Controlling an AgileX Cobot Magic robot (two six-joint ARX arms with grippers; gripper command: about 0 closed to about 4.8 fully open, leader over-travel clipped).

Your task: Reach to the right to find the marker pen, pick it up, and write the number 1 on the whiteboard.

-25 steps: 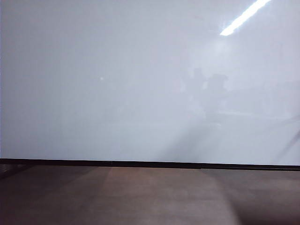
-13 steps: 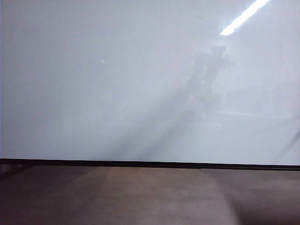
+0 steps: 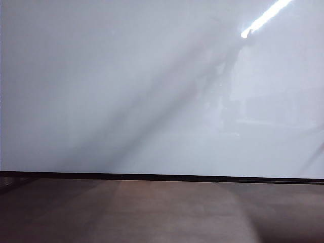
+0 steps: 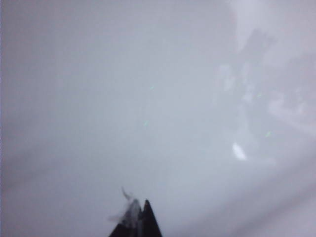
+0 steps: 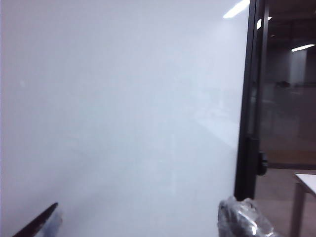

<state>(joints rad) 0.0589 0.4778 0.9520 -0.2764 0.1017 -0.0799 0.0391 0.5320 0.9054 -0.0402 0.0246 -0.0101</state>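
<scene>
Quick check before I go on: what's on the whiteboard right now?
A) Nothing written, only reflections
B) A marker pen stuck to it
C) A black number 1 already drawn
A: in the exterior view the whiteboard shows only a ceiling-light glare and faint shadowy reflections, no stroke.

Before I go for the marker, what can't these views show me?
- Marker: in no view, so its place is unknown.
- Both arms: outside the exterior view; the whiteboard shows only dim reflections.
- Left gripper: only its tips show, pressed together, at the frame edge.
- Right gripper: fingers cut off, blurred.
</scene>
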